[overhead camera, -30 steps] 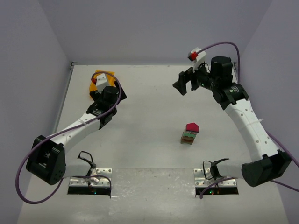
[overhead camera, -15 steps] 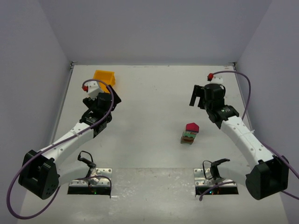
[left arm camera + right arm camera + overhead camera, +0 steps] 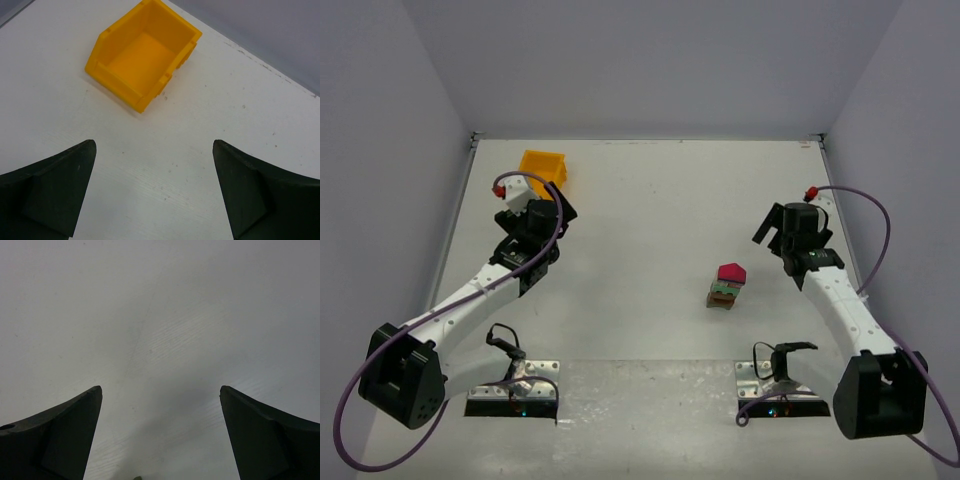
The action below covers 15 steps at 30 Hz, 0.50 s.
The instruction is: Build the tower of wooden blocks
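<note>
Now the right gripper [image 3: 160, 388], jaws wide, has pulled back toward the right edge of the bench [image 3: 640, 200], down and nearer to the painted wood-block tower [image 3: 726, 285]; the left gripper [image 3: 154, 142] stays wide.

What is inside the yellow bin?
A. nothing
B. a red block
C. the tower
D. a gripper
A: the left wrist view looks into the bin and shows only its bare floor, while in the top view the tower stands far from it.
</note>
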Motion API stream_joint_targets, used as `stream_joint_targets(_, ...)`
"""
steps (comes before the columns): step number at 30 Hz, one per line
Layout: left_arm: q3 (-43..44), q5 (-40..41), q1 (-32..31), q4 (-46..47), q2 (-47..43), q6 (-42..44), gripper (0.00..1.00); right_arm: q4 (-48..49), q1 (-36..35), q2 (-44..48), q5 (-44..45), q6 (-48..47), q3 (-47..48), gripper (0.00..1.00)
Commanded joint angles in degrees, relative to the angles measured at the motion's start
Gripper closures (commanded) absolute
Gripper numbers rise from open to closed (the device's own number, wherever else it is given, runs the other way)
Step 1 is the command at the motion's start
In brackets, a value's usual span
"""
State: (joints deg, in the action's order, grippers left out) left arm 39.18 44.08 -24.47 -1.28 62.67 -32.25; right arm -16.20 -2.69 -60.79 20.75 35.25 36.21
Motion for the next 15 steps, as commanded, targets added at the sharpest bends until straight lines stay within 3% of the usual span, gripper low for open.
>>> stream_joint_targets(1, 0.7, 0.9, -0.6, 2.1, -0.1, -0.6, 0.00, 2.5, 1.9, 1.9, -3.6, 3.2, -1.4, 0.01)
stream_joint_targets(15, -0.3, -0.9, -0.7, 4.7, -0.4, 0.5, 0.00, 8.1, 1.9, 13.8, -4.0, 3.8, -8.1, 0.01)
